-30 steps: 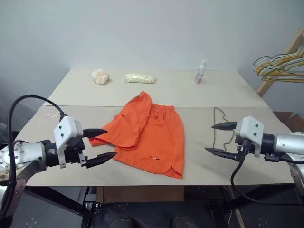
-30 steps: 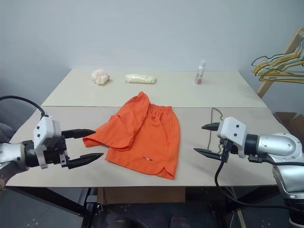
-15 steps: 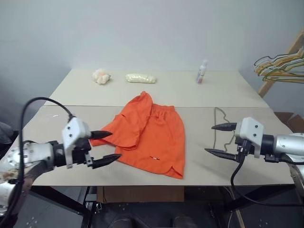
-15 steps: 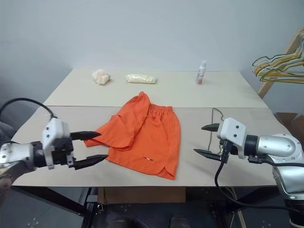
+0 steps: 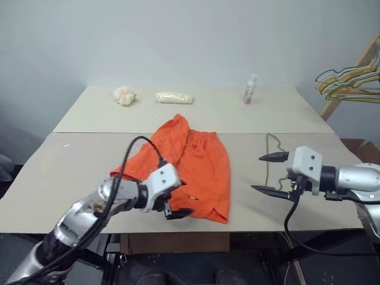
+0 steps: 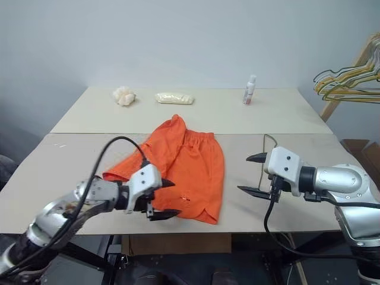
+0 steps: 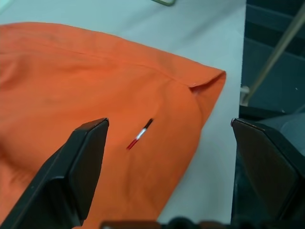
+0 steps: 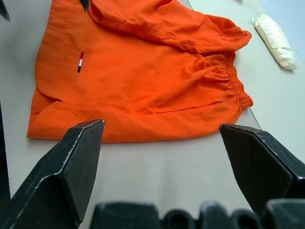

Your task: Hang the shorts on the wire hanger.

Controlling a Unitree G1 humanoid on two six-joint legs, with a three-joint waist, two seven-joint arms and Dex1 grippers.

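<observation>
A: What is the left gripper (image 6: 161,199) doing?
B: It is hovering with its jaws spread over the near leg hem of the shorts (image 6: 184,163), gripping nothing. The right gripper (image 6: 252,174) is waiting, jaws wide too.
A: And the wire hanger (image 5: 274,155)?
B: It is lying flat on the table (image 6: 285,119) beside the right gripper, apart from the shorts. Nothing is being hung yet; everything is left.
</observation>
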